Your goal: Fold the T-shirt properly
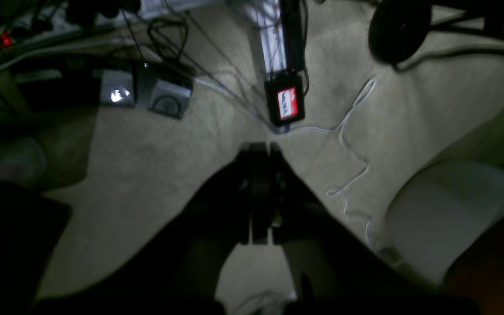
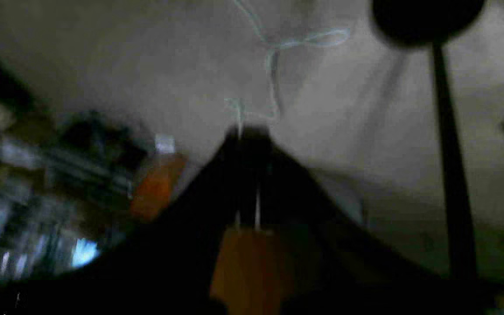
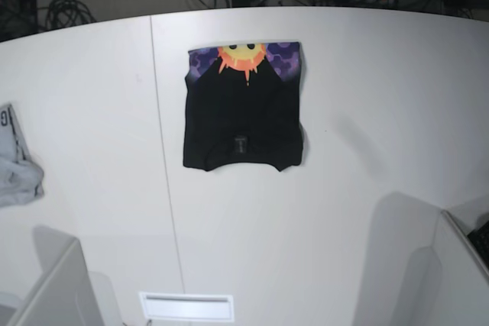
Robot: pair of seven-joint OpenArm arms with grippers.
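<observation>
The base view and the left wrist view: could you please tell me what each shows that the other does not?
Only the base view shows the white table with the black T-shirt lying folded on it, sun print at its far edge, and a light grey garment at the left edge. Only the left wrist view shows the left tool, shut, above beige carpet, with a white cable and a small black device. They share nothing recognisable.

The left gripper [image 1: 258,151] is black, with two flat fingers [image 1: 252,192] side by side, seen in the middle of the left wrist picture. The right gripper [image 2: 252,131] is black too and blurry. Near the bottom middle of the right wrist picture, something orange-brown beyond it shows between its fingers.
</observation>
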